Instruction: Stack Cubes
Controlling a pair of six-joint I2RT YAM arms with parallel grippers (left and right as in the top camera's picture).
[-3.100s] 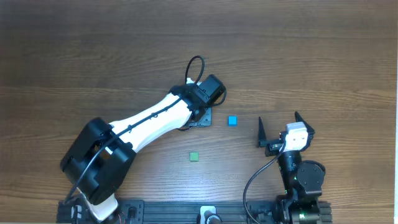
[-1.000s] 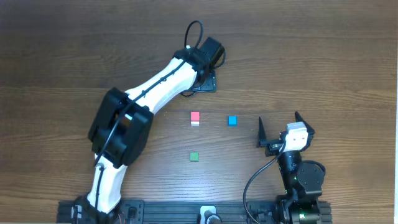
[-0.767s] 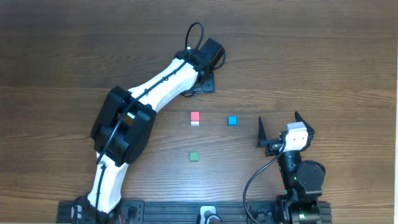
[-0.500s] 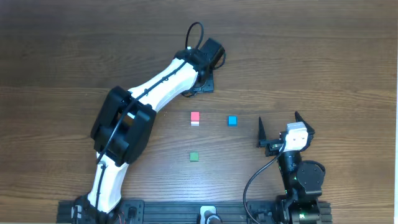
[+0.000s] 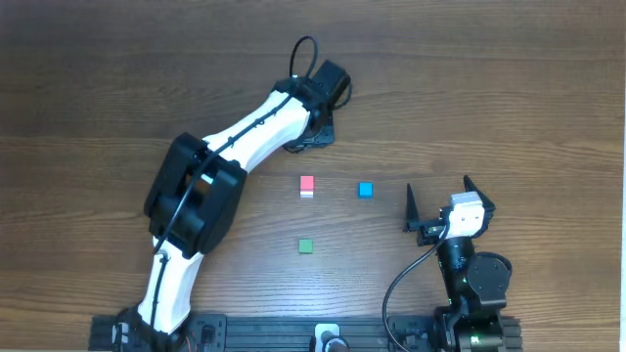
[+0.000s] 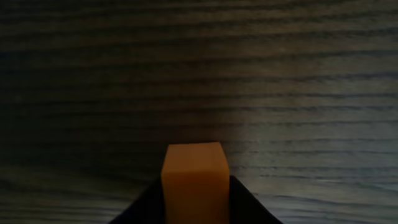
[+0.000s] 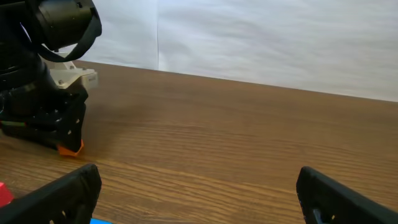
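Orange cube [image 6: 193, 174]: your left gripper [image 6: 194, 208] is pinching its smooth, square faces, down by the wood-grain table [image 5: 509, 88].
Right gripper [image 5: 437, 207]: yours is sitting spread wide, holding nothing.

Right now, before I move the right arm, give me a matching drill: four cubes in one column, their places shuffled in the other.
Things:
1. orange cube
2. pink cube
3. blue cube
4. green cube

Places:
A. lowest in the top view
B. between the left gripper's fingers
C. nearest the open right gripper
D. on a white cube, between the left gripper and the green cube

Pairs: 1-B, 2-D, 3-C, 4-A.
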